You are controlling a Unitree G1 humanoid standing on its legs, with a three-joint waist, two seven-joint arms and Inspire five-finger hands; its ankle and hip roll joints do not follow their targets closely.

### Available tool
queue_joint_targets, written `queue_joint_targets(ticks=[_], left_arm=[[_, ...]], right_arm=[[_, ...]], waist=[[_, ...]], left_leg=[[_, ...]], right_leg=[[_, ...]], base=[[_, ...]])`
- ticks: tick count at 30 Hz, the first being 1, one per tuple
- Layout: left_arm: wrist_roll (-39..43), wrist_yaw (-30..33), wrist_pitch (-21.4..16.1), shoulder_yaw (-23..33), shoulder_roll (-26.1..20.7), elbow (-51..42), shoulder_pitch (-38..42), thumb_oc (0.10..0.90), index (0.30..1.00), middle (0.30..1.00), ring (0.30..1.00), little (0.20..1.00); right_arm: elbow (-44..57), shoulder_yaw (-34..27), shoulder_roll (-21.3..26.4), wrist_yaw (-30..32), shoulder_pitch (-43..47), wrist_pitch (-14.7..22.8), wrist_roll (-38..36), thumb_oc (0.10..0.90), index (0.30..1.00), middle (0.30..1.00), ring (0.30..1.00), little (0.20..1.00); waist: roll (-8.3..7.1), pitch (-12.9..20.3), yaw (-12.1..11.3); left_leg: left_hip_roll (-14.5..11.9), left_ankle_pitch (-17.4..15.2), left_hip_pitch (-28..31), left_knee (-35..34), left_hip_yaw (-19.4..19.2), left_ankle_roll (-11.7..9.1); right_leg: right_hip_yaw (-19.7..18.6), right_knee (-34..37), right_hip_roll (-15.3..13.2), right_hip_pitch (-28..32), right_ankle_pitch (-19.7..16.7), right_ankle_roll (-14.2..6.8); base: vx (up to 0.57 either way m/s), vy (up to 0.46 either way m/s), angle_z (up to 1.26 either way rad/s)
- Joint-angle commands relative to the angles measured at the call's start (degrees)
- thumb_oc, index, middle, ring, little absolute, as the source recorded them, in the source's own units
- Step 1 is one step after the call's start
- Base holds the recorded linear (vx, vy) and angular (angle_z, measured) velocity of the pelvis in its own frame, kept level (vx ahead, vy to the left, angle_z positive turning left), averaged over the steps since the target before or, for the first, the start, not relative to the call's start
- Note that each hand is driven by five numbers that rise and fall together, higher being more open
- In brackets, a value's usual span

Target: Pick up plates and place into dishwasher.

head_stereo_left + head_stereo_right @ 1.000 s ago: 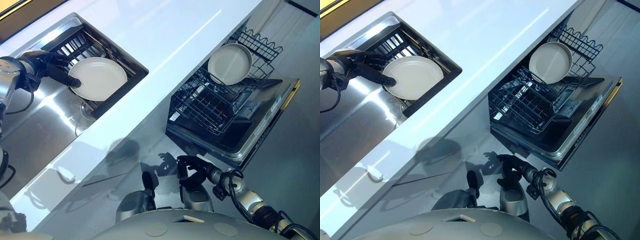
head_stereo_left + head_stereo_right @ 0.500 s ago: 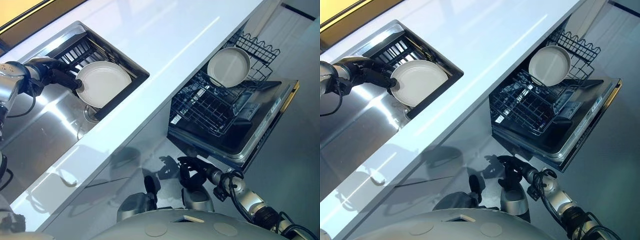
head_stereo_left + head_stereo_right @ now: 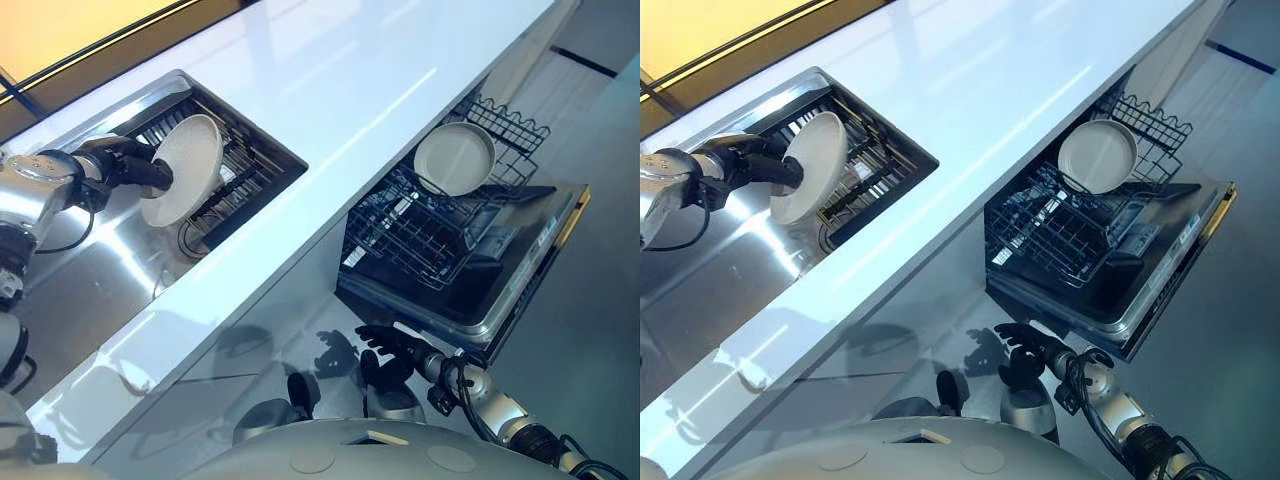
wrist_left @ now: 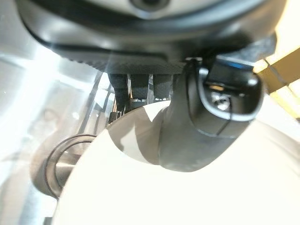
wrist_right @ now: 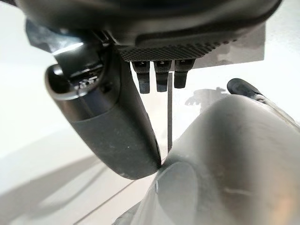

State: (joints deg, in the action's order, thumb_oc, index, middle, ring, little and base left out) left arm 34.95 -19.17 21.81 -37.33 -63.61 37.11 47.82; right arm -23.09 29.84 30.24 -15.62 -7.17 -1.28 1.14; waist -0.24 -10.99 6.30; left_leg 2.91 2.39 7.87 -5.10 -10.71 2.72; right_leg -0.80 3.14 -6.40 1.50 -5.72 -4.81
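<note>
I have the left hand (image 3: 128, 170) pinching the round white ceramic plate (image 3: 183, 168) at its rim, thumb (image 4: 206, 117) pressed on the upper face and fingers curled behind, so the plate stands tilted nearly on edge above the black wire drying rack (image 3: 245, 160) set in the far end of the stainless steel sink (image 3: 90, 270). Holding it edge-up seems sensible to me: it should clear the rack's tines and already sits close to the angle a dishwasher slot wants. Half a second back that plate lay almost flat on the rack; now it is raised and swung upright, though the camera has also shifted, so I discount some of the apparent slide. A second round white plate (image 3: 455, 158) leans in the dark wire dishwasher basket (image 3: 420, 215), pulled out over the open dishwasher door (image 3: 520, 280) below the long white countertop (image 3: 330, 90). My right hand (image 3: 390, 345) hangs low in front of the counter, fingers loosely curled on nothing, much as before.
</note>
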Motion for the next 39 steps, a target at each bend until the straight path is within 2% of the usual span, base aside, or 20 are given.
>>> queue_joint_targets(ticks=[1, 5, 8, 10, 12, 14, 15, 19, 21, 23, 24, 26, 27, 28, 32, 39], left_arm=[[14.5, -7.0, -9.2, 7.0, 12.8, -11.8, 4.4, 0.1, 0.3, 0.3, 0.3, 0.2], [15.1, -2.8, -11.1, 9.6, 12.6, -12.1, 3.3, 0.1, 0.3, 0.3, 0.3, 0.2], [15.5, 1.6, -13.8, 13.1, 11.8, -12.6, 1.6, 0.1, 0.3, 0.3, 0.3, 0.2], [15.2, 2.8, -14.5, 15.3, 10.4, -13.5, 0.2, 0.1, 0.3, 0.3, 0.3, 0.2], [14.6, 5.6, -14.8, 18.0, 9.3, -15.9, -2.5, 0.1, 0.3, 0.3, 0.3, 0.2], [13.0, 5.9, -14.7, 20.9, 8.1, -17.8, -5.3, 0.1, 0.3, 0.3, 0.3, 0.2], [12.6, 6.5, -14.6, 21.2, 7.8, -18.0, -5.7, 0.1, 0.3, 0.3, 0.3, 0.2], [11.1, 4.7, -15.6, 24.3, 5.0, -15.9, -7.7, 0.1, 0.3, 0.3, 0.3, 0.2], [11.9, 2.2, -16.3, 25.5, 3.1, -13.4, -7.5, 0.1, 0.3, 0.3, 0.3, 0.2], [12.0, 1.1, -16.7, 26.2, 2.3, -12.1, -7.4, 0.1, 0.3, 0.3, 0.3, 0.2], [11.7, 0.9, -17.0, 26.7, 2.1, -11.6, -7.4, 0.1, 0.3, 0.3, 0.3, 0.2], [11.9, 0.9, -17.1, 27.6, 1.9, -11.5, -7.5, 0.1, 0.3, 0.3, 0.3, 0.2], [11.0, 1.6, -17.2, 28.9, 2.0, -12.2, -8.1, 0.1, 0.3, 0.3, 0.3, 0.2], [10.8, 2.0, -17.4, 29.3, 2.1, -12.5, -8.4, 0.1, 0.3, 0.3, 0.3, 0.2], [9.6, 1.7, -16.7, 32.0, 3.1, -15.6, -10.7, 0.1, 0.3, 0.3, 0.3, 0.2], [7.3, -0.7, -16.5, 31.3, 4.7, -18.4, -13.1, 0.1, 0.3, 0.3, 0.3, 0.2]], right_arm=[[4.7, 1.6, 1.7, -1.2, -0.2, 2.8, -0.3, 0.8, 0.9, 0.9, 0.9, 0.9], [5.1, 1.2, 1.1, 0.4, -0.3, 2.8, -2.3, 0.8, 0.9, 0.9, 0.9, 0.9], [8.0, -1.2, 0.7, -0.3, -0.4, 3.6, -9.4, 0.8, 0.9, 0.9, 0.9, 0.9], [12.7, -3.9, 0.3, -1.9, 0.1, 2.3, -14.8, 0.8, 0.9, 0.9, 0.9, 0.9], [17.4, -7.0, -0.2, -2.9, 0.8, 2.6, -20.5, 0.8, 0.9, 0.9, 0.9, 0.9], [23.1, -10.4, -0.2, -3.9, 1.5, 3.2, -26.3, 0.8, 0.9, 0.9, 0.9, 0.9], [23.6, -10.8, -0.2, -3.9, 1.6, 4.7, -27.4, 0.8, 0.9, 0.9, 0.9, 0.9], [30.9, -17.6, 1.1, -7.1, 3.7, 3.7, -40.1, 0.8, 0.9, 0.9, 0.9, 0.9], [33.7, -22.0, 1.9, -10.7, 5.4, 1.2, -49.4, 0.8, 0.9, 0.9, 0.9, 0.9], [34.9, -25.8, 2.4, -10.5, 7.4, 1.1, -53.5, 0.8, 0.9, 0.9, 0.9, 0.9], [34.9, -28.1, 3.0, -8.6, 9.0, 1.1, -54.2, 0.8, 0.9, 0.9, 0.9, 0.9], [35.4, -30.6, 4.2, -4.6, 11.0, 3.7, -53.4, 0.8, 0.9, 0.9, 0.9, 0.9], [35.6, -33.4, 5.5, -0.4, 12.5, 8.0, -48.5, 0.8, 0.9, 0.9, 0.9, 0.9], [35.5, -33.7, 5.9, 0.4, 12.8, 9.9, -46.4, 0.8, 0.9, 0.9, 0.9, 0.9], [37.7, -35.6, 8.5, 3.2, 14.7, 12.9, -41.0, 0.8, 0.9, 0.9, 0.9, 0.9], [38.5, -32.3, 10.2, 3.1, 18.7, 11.1, -40.3, 0.8, 0.9, 0.9, 0.9, 0.9]], waist=[[1.64, 3.5, 3.4], [1.93, 4.6, 3.1], [2.17, 5.3, 2.9], [2.27, 5.6, 2.7], [2.43, 6.0, 2.3], [2.71, 6.3, 2.0], [2.76, 6.4, 2.0], [3.22, 7.2, 1.6], [3.4, 7.8, 1.4], [3.57, 8.3, 1.3], [3.62, 8.5, 1.1], [3.73, 8.7, 1.0], [3.8, 9.0, 0.8], [3.9, 9.0, 0.8], [3.94, 9.2, 0.5], [3.78, 9.4, -0.5]], left_leg=[[0.9, -4.2, -1.3, 3.4, 1.1, -0.3], [0.7, -3.8, -0.2, 2.2, 1.8, -0.8], [0.3, -3.2, 0.4, 1.3, 2.4, -1.3], [0.1, -2.9, 0.5, 1.1, 2.6, -1.5], [-0.2, -2.5, 0.5, 0.7, 2.9, -1.8], [-0.5, -2.1, 0.3, 0.2, 3.3, -2.1], [-0.5, -2.0, 0.3, 0.2, 3.3, -2.1], [-0.9, -1.7, -0.2, 0.1, 3.8, -2.4], [-1.0, -1.6, -0.4, 0.1, 3.6, -2.7], [-1.2, -1.5, -0.5, 0.1, 3.4, -3.0], [-1.2, -1.5, -0.6, 0.1, 3.5, -3.1], [-1.3, -1.5, -0.6, 0.1, 3.5, -3.2], [-1.3, -1.5, -0.6, 0.1, 3.7, -3.2], [-1.3, -1.5, -0.6, 0.1, 3.7, -3.2], [-1.4, -1.4, -0.8, 0.1, 4.1, -3.2], [-1.1, -0.8, -1.2, 0.1, 5.3, -3.3]], right_leg=[[1.0, -4.1, 2.5, -0.9, 2.5, -1.9], [1.3, -2.7, 3.1, 0.8, 2.8, -1.3], [1.6, -1.6, 3.6, 1.9, 2.8, -0.9], [1.7, -1.3, 3.9, 2.2, 2.8, -0.6], [1.7, -0.9, 4.3, 2.5, 2.9, -0.1], [1.8, -0.6, 4.7, 2.8, 3.1, 0.2], [1.9, -0.6, 4.8, 2.8, 3.1, 0.2], [2.4, -0.3, 5.1, 3.1, 3.6, 0.4], [2.9, -0.3, 5.0, 3.2, 3.7, 0.4], [3.3, -0.2, 5.0, 3.3, 3.7, 0.4], [3.5, 0.0, 5.0, 3.4, 3.7, 0.5], [3.6, 0.1, 5.0, 3.5, 3.7, 0.6], [3.6, 0.1, 5.0, 3.5, 3.8, 0.8], [3.6, 0.0, 5.0, 3.6, 3.8, 0.8], [3.3, -0.3, 5.1, 3.5, 4.1, 1.2], [3.7, 0.4, 5.3, 3.8, 3.7, 1.5]], base=[[-0.04, -0.073, 0.01], [-0.04, -0.078, 0.06], [-0.06, -0.086, 0.15], [-0.08, -0.075, 0.1], [-0.09, -0.056, 0.02], [-0.09, -0.035, 0.01], [-0.08, -0.025, 0.04], [-0.08, -0.023, 0.05], [-0.08, -0.021, 0.05], [-0.06, -0.011, 0.07], [-0.05, -0.005, 0.08], [-0.04, 0.001, 0.06], [-0.03, 0.004, 0.05], [-0.04, 0.004, 0.07], [-0.03, -0.005, 0.07], [0.0, -0.001, 0.0]])
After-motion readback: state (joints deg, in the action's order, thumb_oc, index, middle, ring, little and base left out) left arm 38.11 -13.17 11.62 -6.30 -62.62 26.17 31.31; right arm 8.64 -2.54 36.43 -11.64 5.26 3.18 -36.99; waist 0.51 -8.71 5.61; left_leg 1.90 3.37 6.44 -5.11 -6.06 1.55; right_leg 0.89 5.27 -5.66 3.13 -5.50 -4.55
